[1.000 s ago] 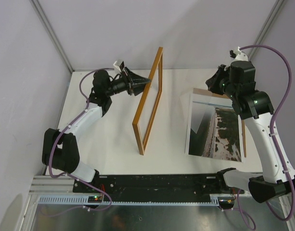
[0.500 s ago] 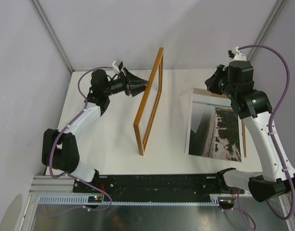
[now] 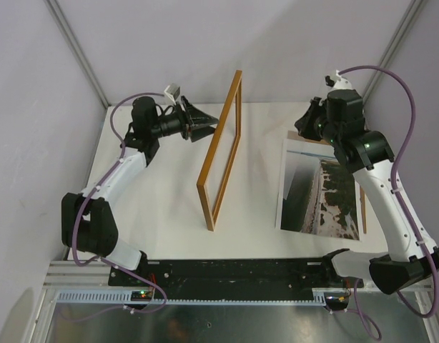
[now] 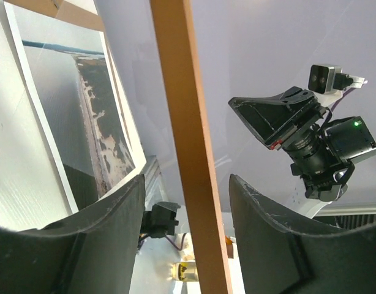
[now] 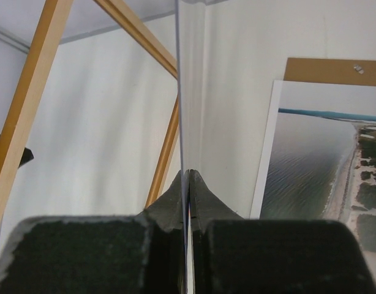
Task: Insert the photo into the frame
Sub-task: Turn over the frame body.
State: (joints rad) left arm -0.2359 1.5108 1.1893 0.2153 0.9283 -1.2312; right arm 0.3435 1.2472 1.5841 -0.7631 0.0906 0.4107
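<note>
The frame (image 3: pixel 221 153) stands upright on its long edge at mid-table, thin light-wood rails showing. My left gripper (image 3: pixel 214 120) is open around its upper rail (image 4: pixel 187 141), with a gap on each side of the wood. The photo (image 3: pixel 319 189), grey water beside a mottled shore, lies flat on the right and also shows in the left wrist view (image 4: pixel 84 116) and the right wrist view (image 5: pixel 316 165). My right gripper (image 3: pixel 303 123) hovers past the photo's far edge. In its wrist view the right gripper (image 5: pixel 189 174) is shut on a thin clear sheet (image 5: pixel 190 92) seen edge-on.
A brown backing board (image 5: pixel 332 70) lies under the photo, its edge sticking out at the far side (image 3: pixel 305 136). White walls close in the table on the left, back and right. The arm bases and a metal rail (image 3: pixel 227 275) line the near edge.
The left jaws have opened wider around the frame's rail and that arm drew back slightly to the left. The right arm shifted a little left and away. The frame stays upright.
</note>
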